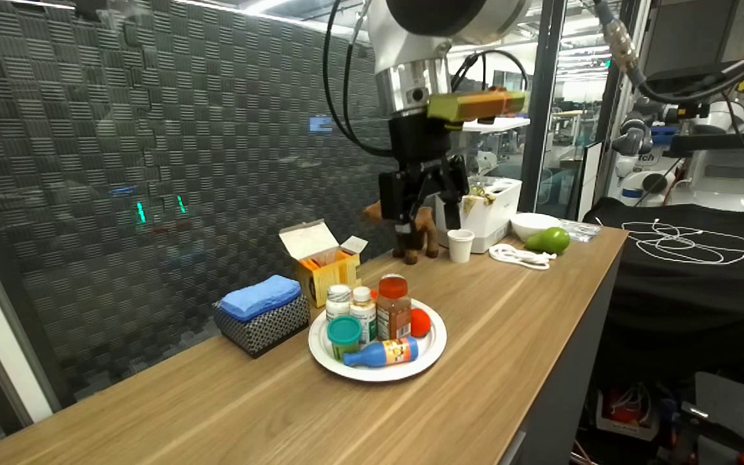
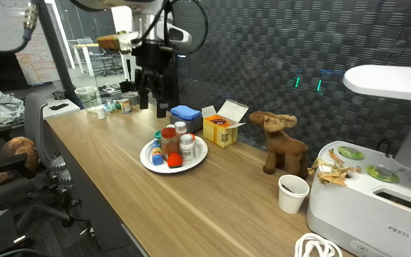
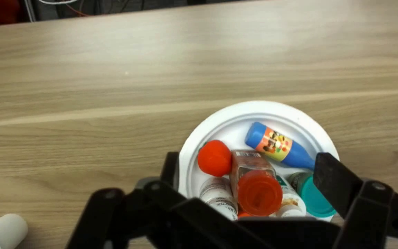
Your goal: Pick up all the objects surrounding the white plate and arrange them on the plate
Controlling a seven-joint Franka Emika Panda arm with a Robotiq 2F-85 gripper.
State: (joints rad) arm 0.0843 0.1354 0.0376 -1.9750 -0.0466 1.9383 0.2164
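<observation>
Gripper [image 3: 249, 168] hangs wide and empty above the white plate [image 3: 254, 107], whose rim encloses bottles [image 3: 278, 144], jars [image 3: 259, 191] and red piece [image 3: 215, 158]: placing looks finished

From here I read "FEED ME!" on the white planter [image 2: 366, 210] and "tch" on a background machine [image 1: 724, 184]. Whiteboard [image 2: 36, 59] scrawl and print on the bottles [image 3: 217, 189] too blurred or small for me.

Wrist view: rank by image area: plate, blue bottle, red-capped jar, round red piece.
1. White plate, partly hidden
2. Red-capped jar; standing upright, so nearness may inflate it
3. Blue bottle
4. Round red piece
</observation>
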